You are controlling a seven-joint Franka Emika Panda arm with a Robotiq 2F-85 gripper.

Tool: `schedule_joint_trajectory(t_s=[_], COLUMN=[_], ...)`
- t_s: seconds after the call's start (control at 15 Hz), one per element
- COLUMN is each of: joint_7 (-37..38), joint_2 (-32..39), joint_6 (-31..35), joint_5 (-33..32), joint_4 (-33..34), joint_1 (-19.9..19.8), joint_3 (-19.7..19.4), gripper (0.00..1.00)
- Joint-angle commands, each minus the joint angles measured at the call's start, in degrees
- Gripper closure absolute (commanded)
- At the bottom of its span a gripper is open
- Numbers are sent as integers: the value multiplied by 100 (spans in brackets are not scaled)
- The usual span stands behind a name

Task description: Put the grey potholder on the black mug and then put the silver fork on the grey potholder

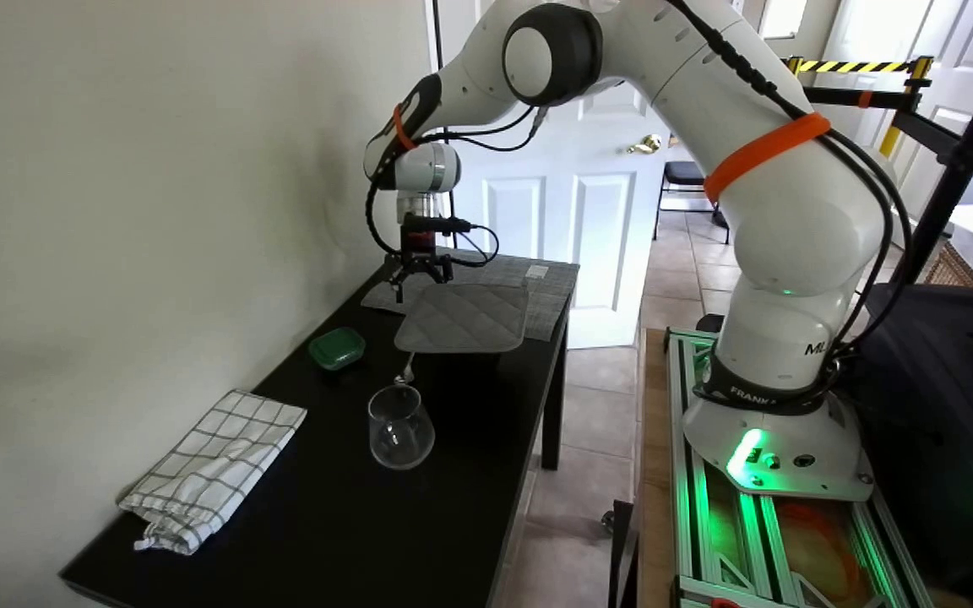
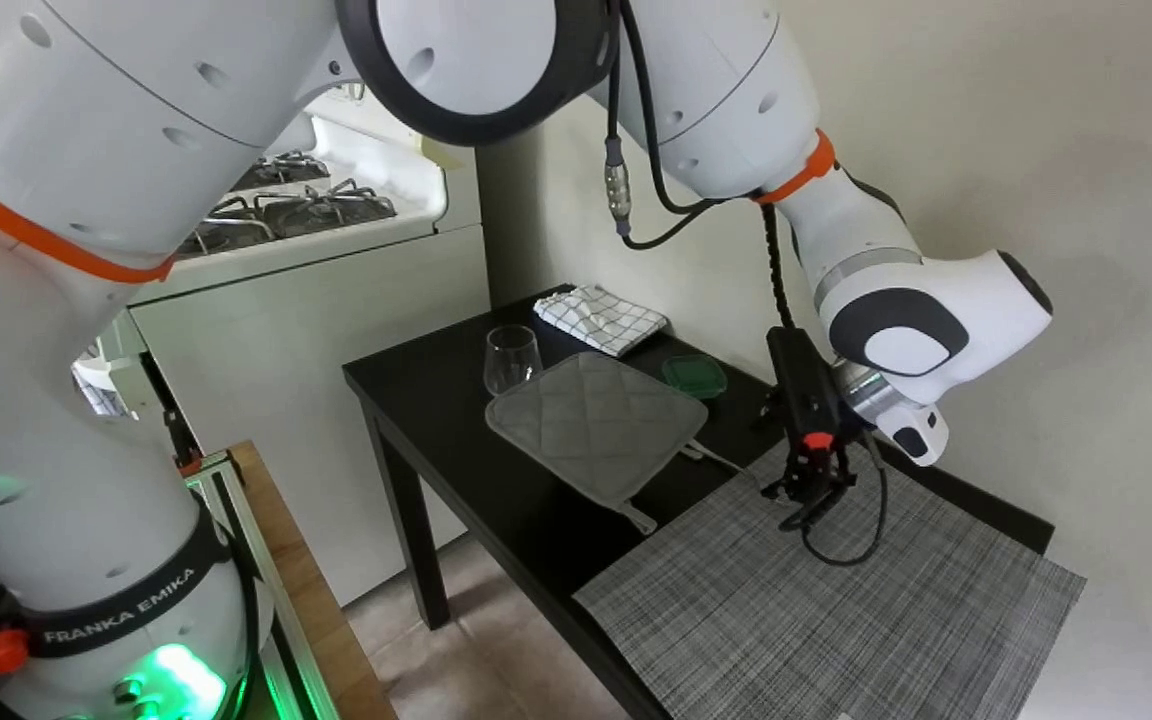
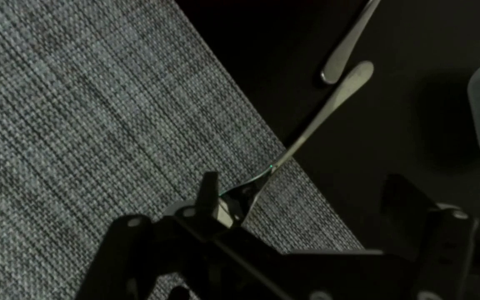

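Far left of the grey potholder [image 1: 465, 319] in an exterior view: checked towel [image 1: 216, 469], folded, well apart, closer to the camera. Left of the potholder, near: green-lidded container [image 1: 337, 349]. In front, slightly left: clear glass [image 1: 401, 431], standing. Off the potholder's far left corner I've got my gripper [image 3: 302, 179] pointing down, jaws spread wide. On the wrist feed one finger [image 3: 208, 191] overlaps the head of a silvery utensil [image 3: 327, 109]; touching or not, I can't tell. That utensil lies partly on the woven placemat [image 1: 552, 304], beside the potholder; a second utensil [image 3: 350, 41] sits just next to its handle, cut off by the frame. Which of the two is the silver fork, I can't tell. Potholder itself: flat, quilted, loop [image 2: 639, 517] sticking out at one corner, looks raised off the black table [image 1: 343, 507]; underneath is too dark for me to make out the black mug. Placemat reaches behind it and out right. Far right of it, well apart: white arm base [image 1: 778, 435], lit green.
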Motion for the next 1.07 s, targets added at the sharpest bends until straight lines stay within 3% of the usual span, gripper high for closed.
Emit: schedule_joint_trajectory(t_s=[0.0,0.13,0.33,0.4,0.47,0.53,0.6,0.73,0.93,1.0], joint_7=[323,389,450,467,474,480,480,481,497,503], joint_2=[102,112,89,79,70,65,59,50,38,33], joint_6=[-5,-6,12,3,-3,5,9,6,-1,-19], joint_5=[121,163,193,198,198,201,197,193,148,136], joint_4=[-100,-135,-146,-149,-148,-150,-150,-150,-146,-140], joint_1=[48,50,44,45,42,40,40,43,60,60], joint_3=[-16,-7,-10,-12,-16,-19,-22,-27,-58,-66], gripper=[9,34,58,45,23,28,77,76,99,100])
